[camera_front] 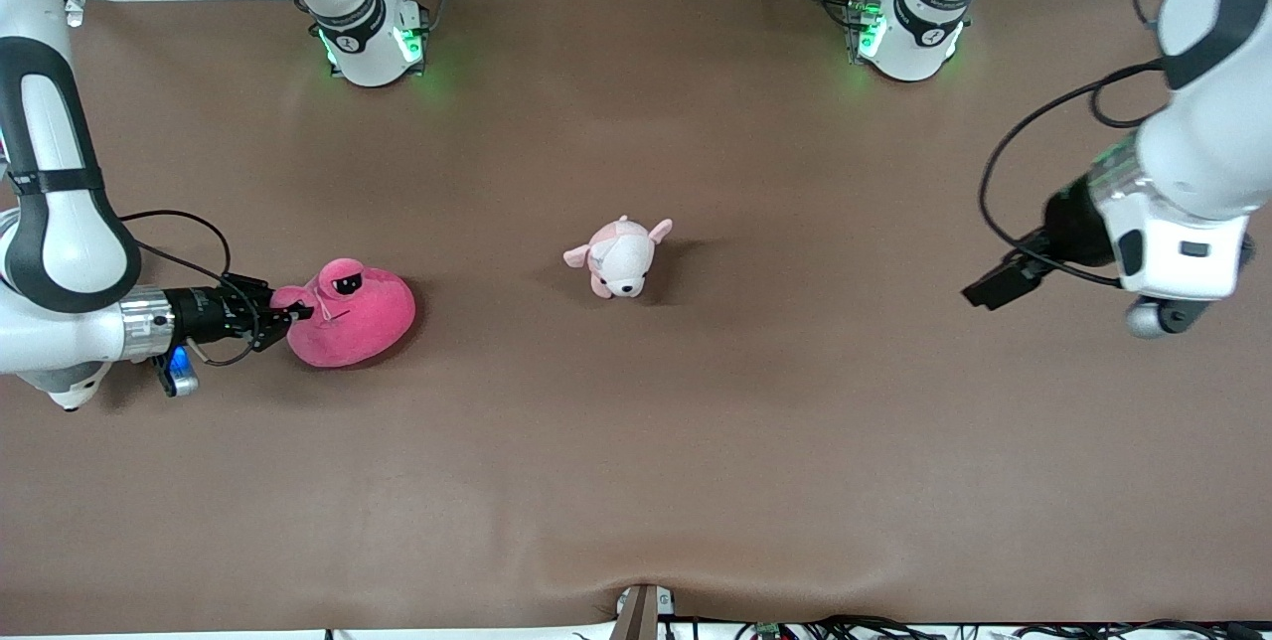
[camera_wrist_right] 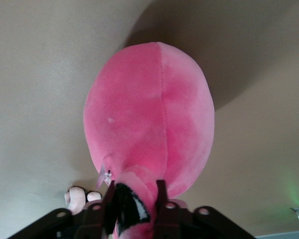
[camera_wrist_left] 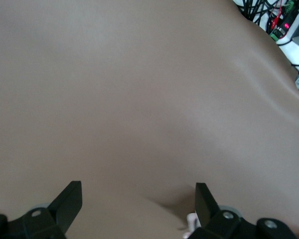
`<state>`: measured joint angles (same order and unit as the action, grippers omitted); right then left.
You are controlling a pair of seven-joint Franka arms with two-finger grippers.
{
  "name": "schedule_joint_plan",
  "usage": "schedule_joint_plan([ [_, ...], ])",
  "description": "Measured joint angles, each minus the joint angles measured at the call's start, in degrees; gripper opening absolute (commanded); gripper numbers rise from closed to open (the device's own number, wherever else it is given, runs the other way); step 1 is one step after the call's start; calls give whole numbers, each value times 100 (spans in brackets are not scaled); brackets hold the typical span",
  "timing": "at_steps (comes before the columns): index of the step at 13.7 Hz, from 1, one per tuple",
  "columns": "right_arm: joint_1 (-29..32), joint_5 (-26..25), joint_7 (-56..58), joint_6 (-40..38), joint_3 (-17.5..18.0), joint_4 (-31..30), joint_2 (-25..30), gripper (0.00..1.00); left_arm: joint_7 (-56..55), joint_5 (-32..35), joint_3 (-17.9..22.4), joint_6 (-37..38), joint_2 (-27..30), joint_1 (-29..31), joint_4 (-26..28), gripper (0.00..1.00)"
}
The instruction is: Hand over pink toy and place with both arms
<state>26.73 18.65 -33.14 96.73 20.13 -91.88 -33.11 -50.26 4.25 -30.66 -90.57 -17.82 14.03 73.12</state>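
The pink toy [camera_front: 358, 317] lies on the brown table toward the right arm's end, black eye patch up. My right gripper [camera_front: 288, 314] reaches in low from that end, its fingers pressed on a fold of the toy at the eye. In the right wrist view the pink toy [camera_wrist_right: 149, 114] fills the middle and the right gripper [camera_wrist_right: 134, 199] pinches the fold with the black patch. My left gripper [camera_front: 979, 294] hangs open over the left arm's end of the table, holding nothing. The left wrist view shows the left gripper [camera_wrist_left: 137, 199] spread wide over bare cloth.
A small pale pink-and-white plush dog [camera_front: 618, 257] sits at the table's middle, between the two grippers. The brown cloth [camera_front: 696, 471] has a raised wrinkle near the front edge. Cables and boxes line the edge along the arm bases.
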Motion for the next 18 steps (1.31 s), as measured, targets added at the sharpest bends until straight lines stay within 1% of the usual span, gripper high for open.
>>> schedule_joint_plan([
  [2,-3,-22,95,22,75,310,35,100,758,2,49,60,113,173,1,100],
  [3,-23,-45,113,-85,131,652,74,100,1102,2,238,130,192,119,5,100],
  [4,-74,-124,120,-384,173,1092,129,100,1503,2,596,238,297,-58,27,100],
  [6,-317,-397,120,-991,219,2021,269,100,2249,1,1564,419,577,-669,182,100],
  [7,-493,-534,118,-1174,230,2354,345,100,2489,-3,1985,464,756,-954,357,100],
  [9,-942,-924,222,-1313,258,2694,535,100,2843,-11,2585,515,1195,-1349,881,100],
  [10,-1198,-1172,583,-1318,279,2759,659,100,2981,-14,2779,515,1434,-1482,1181,100],
  [12,-1731,-1825,1827,-1366,309,2815,988,100,3144,-15,3034,515,1922,-1689,1771,100],
  [13,-1918,-2054,2428,-1495,318,2822,1166,100,3193,-17,3118,507,2145,-1783,2034,100],
  [15,-2053,-2234,3393,-1846,322,2821,1521,100,3227,-18,3184,405,2549,-1951,2512,100],
  [17,-2052,-2236,3730,-1995,332,2731,1903,100,3259,-18,3180,214,2858,-2051,2894,100],
  [18,-2054,-2215,3748,-1995,349,2514,2157,100,3289,-18,3178,161,2946,-2081,3001,100],
])
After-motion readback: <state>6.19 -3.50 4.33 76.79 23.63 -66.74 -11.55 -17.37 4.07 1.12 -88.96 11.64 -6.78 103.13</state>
